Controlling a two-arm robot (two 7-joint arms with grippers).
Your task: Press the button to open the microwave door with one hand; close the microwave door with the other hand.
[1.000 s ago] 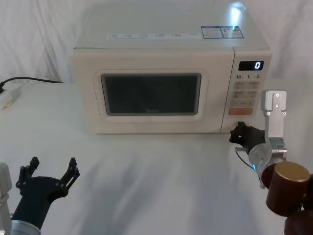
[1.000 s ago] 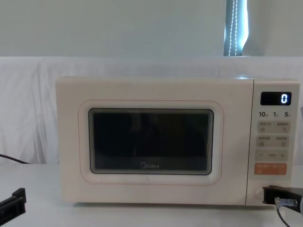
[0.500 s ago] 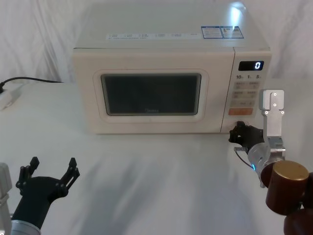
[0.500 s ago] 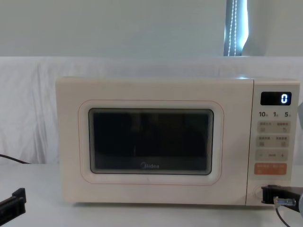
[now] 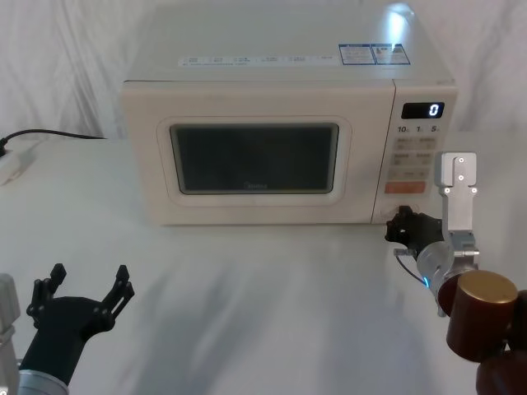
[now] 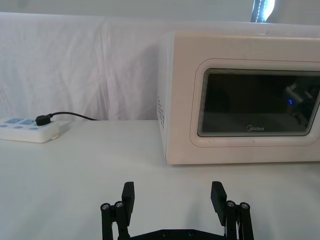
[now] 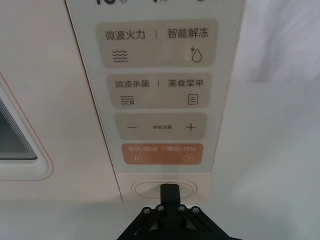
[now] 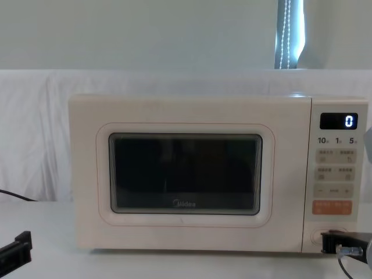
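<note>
The cream microwave stands at the back of the table, and its door (image 5: 255, 160) (image 8: 186, 174) (image 6: 260, 105) with the dark window is closed. The wide cream button (image 7: 145, 189) sits at the bottom of the control panel, below the orange key (image 7: 162, 154). My right gripper (image 7: 170, 192) (image 5: 403, 224) (image 8: 332, 241) is shut, with its black tip at the middle of the button, covering part of it. Near the table's front left my left gripper (image 5: 86, 288) (image 6: 173, 195) is open and holds nothing, well in front of the door.
A white power strip (image 6: 27, 130) (image 5: 12, 164) with a black cable lies on the table left of the microwave. White cloth covers the table and hangs behind it. The display (image 8: 339, 121) reads 0.
The right arm has shifted very slightly at the button. The door has stayed closed and the left gripper has not moved.
</note>
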